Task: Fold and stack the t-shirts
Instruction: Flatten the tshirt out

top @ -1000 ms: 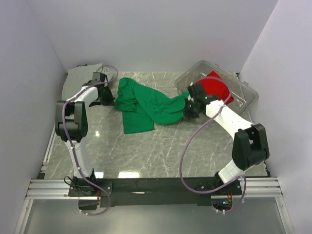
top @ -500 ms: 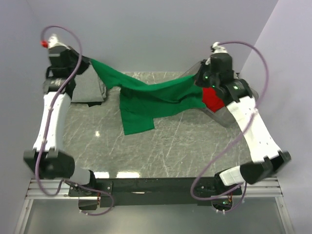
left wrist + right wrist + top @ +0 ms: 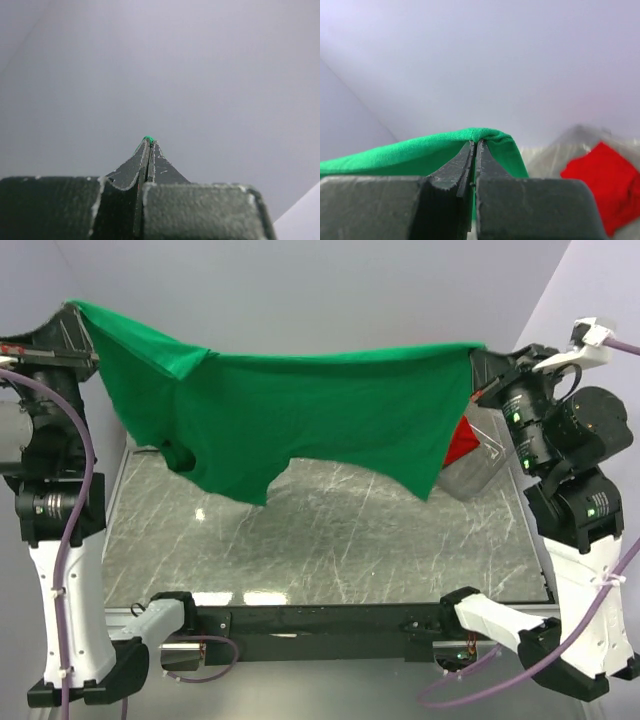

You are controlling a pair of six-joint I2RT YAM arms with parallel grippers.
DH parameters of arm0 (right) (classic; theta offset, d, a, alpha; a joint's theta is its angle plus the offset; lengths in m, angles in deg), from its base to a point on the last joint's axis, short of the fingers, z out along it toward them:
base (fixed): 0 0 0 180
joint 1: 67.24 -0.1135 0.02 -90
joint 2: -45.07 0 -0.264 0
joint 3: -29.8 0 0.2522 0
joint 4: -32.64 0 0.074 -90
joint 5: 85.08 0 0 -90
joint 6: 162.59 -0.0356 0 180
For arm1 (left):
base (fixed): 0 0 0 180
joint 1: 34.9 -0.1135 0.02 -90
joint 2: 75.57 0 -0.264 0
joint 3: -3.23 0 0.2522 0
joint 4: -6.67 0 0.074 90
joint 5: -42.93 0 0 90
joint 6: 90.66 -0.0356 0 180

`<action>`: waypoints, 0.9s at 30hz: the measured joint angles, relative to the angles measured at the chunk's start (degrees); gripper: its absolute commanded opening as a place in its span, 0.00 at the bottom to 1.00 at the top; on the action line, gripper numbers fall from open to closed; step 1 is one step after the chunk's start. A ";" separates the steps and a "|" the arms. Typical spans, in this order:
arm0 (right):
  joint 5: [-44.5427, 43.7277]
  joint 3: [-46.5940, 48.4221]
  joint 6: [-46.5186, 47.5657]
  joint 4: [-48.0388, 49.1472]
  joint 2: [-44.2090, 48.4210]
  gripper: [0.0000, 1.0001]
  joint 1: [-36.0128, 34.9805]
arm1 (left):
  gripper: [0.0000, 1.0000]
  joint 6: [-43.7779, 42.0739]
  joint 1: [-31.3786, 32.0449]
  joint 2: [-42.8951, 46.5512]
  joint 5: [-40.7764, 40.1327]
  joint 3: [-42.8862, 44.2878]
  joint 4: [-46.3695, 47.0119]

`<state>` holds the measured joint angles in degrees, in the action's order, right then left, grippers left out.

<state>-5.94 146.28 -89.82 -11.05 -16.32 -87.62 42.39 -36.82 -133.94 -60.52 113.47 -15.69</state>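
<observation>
Green t-shirt [image 3: 300,415] hangs spread in mid-air above the table [image 3: 340,550], stretched by its top edge between both raised arms. Probably opened out flat like this so it can be laid down for folding. Its lower hem sags but clears the table, with open room beneath and toward the near edge. Clear bin [image 3: 487,462] holding the red t-shirt [image 3: 461,445] sits close behind the cloth's right corner. Grey shirt not seen, possibly hidden behind the cloth. Left gripper [image 3: 149,142] is pinched tight on a sliver of green. Right gripper [image 3: 476,145] is clamped over a fold of the green hem.
</observation>
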 measured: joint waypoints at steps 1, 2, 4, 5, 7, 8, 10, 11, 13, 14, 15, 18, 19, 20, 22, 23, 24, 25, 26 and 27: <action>-0.02 0.59 0.17 0.76 -0.48 0.00 0.02 | 0.00 0.31 0.00 -0.57 0.44 0.46 0.96; 0.00 1.09 0.28 1.64 -1.31 0.00 0.07 | 0.00 0.72 0.00 -2.03 1.42 1.38 1.55; 0.33 1.36 0.59 2.84 -4.13 0.00 0.33 | 0.00 1.25 0.00 -6.32 3.87 4.39 2.10; 0.68 1.36 0.68 3.21 -6.10 0.00 0.48 | 0.00 1.44 0.00 -8.81 5.14 5.88 1.99; 1.36 1.55 0.81 3.32 -10.71 0.00 1.18 | 0.00 1.90 0.00 -15.80 8.59 10.14 1.81; 1.77 1.75 0.83 3.28 -12.87 0.00 1.55 | 0.00 2.14 0.00 -18.67 10.19 11.65 1.42; 2.80 2.12 0.85 3.19 -18.88 0.00 2.27 | 0.00 2.73 0.00 -26.16 13.94 14.84 0.26; 3.15 2.19 0.85 2.75 -21.81 0.00 2.58 | 0.00 2.91 0.02 -29.51 15.52 15.50 -0.83; 3.63 2.54 1.07 1.25 -26.53 0.00 2.93 | 0.00 3.19 0.02 -34.32 17.73 16.37 -3.21; 4.04 3.48 1.27 -0.17 -28.74 0.00 2.97 | 0.00 3.23 0.02 -36.61 18.82 16.74 -4.76; 4.46 4.63 1.44 -1.42 -30.67 0.00 3.02 | 0.00 3.28 0.02 -38.60 19.63 17.27 -6.40; 5.35 8.55 1.90 -3.43 -33.20 0.00 3.02 | 0.00 3.34 0.02 -40.96 21.27 18.23 -9.55; 5.55 9.38 1.97 -3.43 -33.20 0.00 3.02 | 0.00 3.32 0.02 -40.96 21.38 18.27 -9.92; 5.64 10.29 2.05 -3.37 -32.85 0.00 3.02 | 0.00 3.30 0.02 -40.52 21.44 18.51 -9.79; 5.81 11.28 2.19 -2.38 -31.69 0.00 3.02 | 0.00 3.19 0.02 -38.82 21.22 18.56 -9.11; 5.88 11.30 2.23 -1.75 -30.64 0.00 3.02 | 0.00 3.15 0.02 -37.42 21.09 18.32 -8.68; 5.99 11.28 2.36 -1.44 -29.75 0.00 3.02 | 0.00 3.15 0.02 -35.76 20.90 17.79 -8.13; 6.05 11.10 2.51 -0.81 -28.63 0.00 3.02 | 0.00 3.15 0.02 -33.55 20.55 16.79 -7.19; 6.23 10.47 2.73 0.22 -27.19 0.00 3.02 | 0.00 3.15 0.02 -30.82 20.13 15.17 -6.05; 6.47 9.53 2.99 1.20 -25.49 0.00 3.02 | 0.00 3.17 0.02 -28.00 19.71 13.42 -4.81</action>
<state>0.53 155.81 -86.83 -9.85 -41.81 -84.61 45.56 -36.79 -161.94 -40.80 126.89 -20.50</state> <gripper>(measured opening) 0.013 0.012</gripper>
